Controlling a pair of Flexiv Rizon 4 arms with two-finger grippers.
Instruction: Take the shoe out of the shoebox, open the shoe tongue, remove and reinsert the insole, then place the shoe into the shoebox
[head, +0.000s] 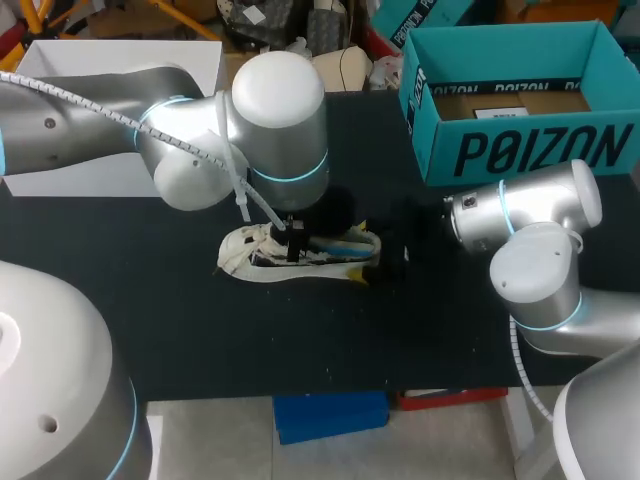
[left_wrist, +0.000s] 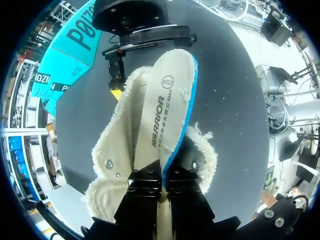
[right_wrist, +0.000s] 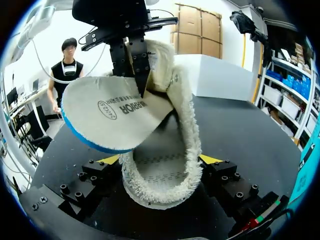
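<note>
count: one cream fleece-lined shoe (head: 300, 255), one white blue-edged foam insole (left_wrist: 167, 110), one open teal cardboard shoebox (head: 520, 150)
left claw (left_wrist: 162, 182): clenched on insole's middle, above shoe
right claw (right_wrist: 160, 160): grasping shoe from both sides
shoe: mid black bench (head: 150, 320), outside shoebox
room: bare bench toward near edge; shoebox at far right corner

From 9 o'clock, left gripper (left_wrist: 162, 182) pinches the insole (left_wrist: 167, 110); from 3 o'clock, right gripper (right_wrist: 160, 161) clasps the shoe (right_wrist: 172, 175).
</note>
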